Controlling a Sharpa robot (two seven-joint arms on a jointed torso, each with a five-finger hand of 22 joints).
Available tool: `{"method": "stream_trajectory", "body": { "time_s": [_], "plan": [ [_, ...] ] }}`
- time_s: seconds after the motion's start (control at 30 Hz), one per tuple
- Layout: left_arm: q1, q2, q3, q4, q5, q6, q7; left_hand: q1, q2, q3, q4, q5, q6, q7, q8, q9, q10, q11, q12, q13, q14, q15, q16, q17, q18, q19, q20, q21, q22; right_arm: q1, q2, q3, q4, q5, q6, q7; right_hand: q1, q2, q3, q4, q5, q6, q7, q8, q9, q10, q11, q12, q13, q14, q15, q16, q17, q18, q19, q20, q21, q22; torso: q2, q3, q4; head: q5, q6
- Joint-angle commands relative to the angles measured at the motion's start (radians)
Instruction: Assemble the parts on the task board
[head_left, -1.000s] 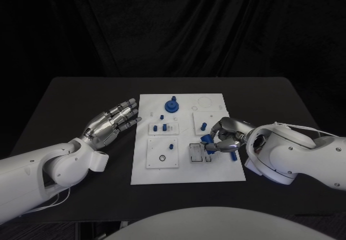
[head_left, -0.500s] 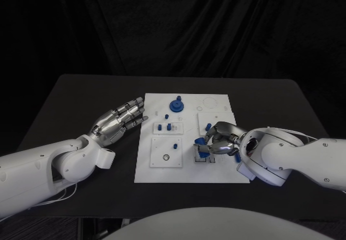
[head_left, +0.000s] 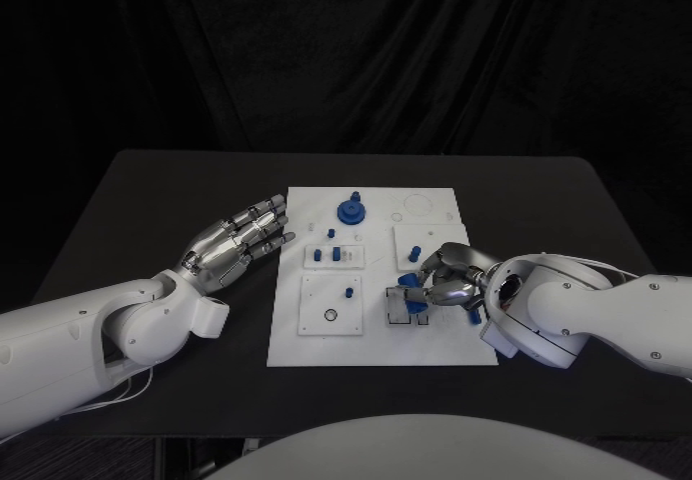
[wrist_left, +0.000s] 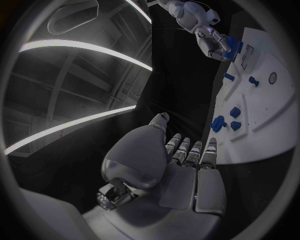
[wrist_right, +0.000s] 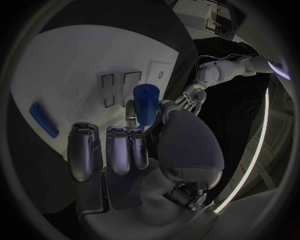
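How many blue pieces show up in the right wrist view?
2: one cylinder held in the right hand, one bar lying flat on the white board. The hand may hide more.

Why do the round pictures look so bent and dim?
Both wrist views are fisheye: the task board has curved edges, and bright ceiling strips arc across the left wrist view. In the head view, edges stay straight, the white board stands bright against black table and backdrop.

Head camera looks down at the black table (head_left: 159, 200); both wrist cameras, close behind their hands, share the white rectangular task board (head_left: 378, 345) (wrist_left: 275, 112) (wrist_right: 69, 65).
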Motion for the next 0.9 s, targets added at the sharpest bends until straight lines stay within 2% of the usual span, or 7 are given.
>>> {"method": "stream_trajectory", "body": {
  "time_s": [0.03, 0.23, 0.37, 0.47, 0.63, 0.77, 0.9],
  "plan": [
    [-0.002, -0.003, 0.001, 0.005, 0.003, 0.005, 0.010, 0.000, 0.004, 0.006, -0.001, 0.004, -0.001, 0.004, 0.007, 0.001, -0.006, 0.001, 0.002, 0.000, 0.000, 0.004, 0.005, 0.001, -0.003, 0.001, 0.007, 0.006, 0.000, -0.006, -0.027, 0.000, 0.003, -0.094, 0.018, -0.059, 0.022, 0.032, 0.064, -0.061, -0.012, 0.004, -0.013, -0.005, 0.028, 0.104, -0.004, 0.003, 0.263, 0.086, -0.004, -0.004, 0.171, 0.001, 0.067, -0.003, -0.005, 0.230, 0.000, 0.0002, -0.0024, 0.000, 0.000],
    [-0.002, -0.007, 0.001, 0.006, 0.003, 0.003, 0.008, 0.000, 0.004, 0.006, 0.000, 0.004, 0.000, 0.004, 0.007, 0.002, -0.006, 0.001, 0.002, 0.000, 0.000, 0.005, 0.005, 0.001, -0.003, 0.001, 0.007, 0.006, 0.001, -0.016, -0.077, -0.001, 0.009, -0.158, 0.035, -0.109, 0.007, 0.028, 0.055, -0.047, -0.048, 0.002, -0.008, -0.014, 0.025, 0.104, 0.000, 0.003, 0.263, 0.085, -0.001, -0.007, 0.164, 0.002, 0.065, 0.000, -0.008, 0.229, 0.000, 0.0008, -0.0001, -0.007, 0.000],
    [-0.002, -0.005, 0.001, 0.006, 0.003, 0.003, 0.008, 0.000, 0.004, 0.006, 0.000, 0.004, 0.000, 0.004, 0.007, 0.002, -0.006, 0.001, 0.002, 0.000, 0.000, 0.005, 0.005, 0.001, -0.003, 0.001, 0.007, 0.006, 0.001, -0.023, -0.094, -0.001, 0.005, -0.186, 0.048, -0.138, -0.009, 0.028, 0.044, -0.030, -0.095, 0.001, -0.004, -0.025, 0.020, 0.104, 0.004, 0.003, 0.263, 0.082, 0.002, -0.013, 0.153, 0.004, 0.062, 0.004, -0.016, 0.226, 0.000, -0.0003, 0.0005, -0.013, 0.000],
    [-0.002, -0.004, 0.001, 0.006, 0.003, 0.003, 0.008, 0.000, 0.004, 0.006, 0.000, 0.004, 0.000, 0.004, 0.007, 0.002, -0.006, 0.001, 0.002, 0.000, 0.000, 0.005, 0.005, 0.001, -0.003, 0.001, 0.007, 0.006, 0.001, -0.027, -0.099, -0.001, 0.002, -0.201, 0.057, -0.153, -0.011, 0.029, 0.042, -0.028, -0.103, 0.001, -0.003, -0.027, 0.019, 0.104, 0.005, 0.003, 0.263, 0.082, 0.003, -0.014, 0.150, 0.004, 0.061, 0.004, -0.018, 0.226, 0.000, -0.0002, -0.0001, -0.013, 0.000],
    [-0.002, -0.005, 0.001, 0.006, 0.003, 0.003, 0.007, 0.000, 0.003, 0.007, 0.000, 0.004, 0.002, 0.005, 0.007, 0.002, -0.006, 0.001, 0.003, 0.000, 0.000, 0.005, 0.006, 0.001, -0.003, 0.002, 0.007, 0.007, 0.001, -0.032, -0.099, -0.001, -0.008, -0.214, 0.089, -0.178, -0.037, 0.034, 0.025, -0.019, -0.159, 0.001, 0.002, -0.040, 0.012, 0.104, 0.009, 0.003, 0.263, 0.079, 0.007, -0.022, 0.135, 0.008, 0.055, 0.008, -0.031, 0.221, -0.001, -0.0010, -0.0021, -0.014, 0.000],
    [-0.002, -0.005, 0.001, 0.006, 0.003, 0.002, 0.006, 0.000, 0.003, 0.007, 0.000, 0.004, 0.002, 0.005, 0.007, 0.002, -0.006, 0.001, 0.003, 0.000, 0.000, 0.005, 0.006, 0.001, -0.003, 0.002, 0.007, 0.007, 0.001, -0.037, -0.095, -0.001, -0.016, -0.217, 0.113, -0.190, -0.067, 0.043, 0.008, -0.018, -0.207, -0.003, 0.007, -0.051, 0.007, 0.104, 0.014, 0.003, 0.263, 0.076, 0.011, -0.030, 0.121, 0.011, 0.049, 0.012, -0.045, 0.216, -0.002, -0.0003, 0.0000, -0.018, 0.000],
    [-0.002, -0.004, 0.001, 0.004, 0.003, 0.003, 0.004, 0.000, 0.003, 0.007, 0.000, 0.004, 0.002, 0.005, 0.008, 0.002, -0.006, 0.001, 0.004, 0.000, 0.000, 0.005, 0.006, 0.001, -0.003, 0.002, 0.007, 0.007, 0.001, -0.041, -0.088, -0.001, -0.024, -0.219, 0.120, -0.193, -0.076, 0.045, 0.001, -0.019, -0.225, -0.003, 0.008, -0.054, 0.005, 0.104, 0.015, 0.003, 0.263, 0.075, 0.012, -0.033, 0.116, 0.012, 0.047, 0.013, -0.050, 0.214, -0.002, 0.0007, 0.0004, -0.018, 0.000]
  ]
}}
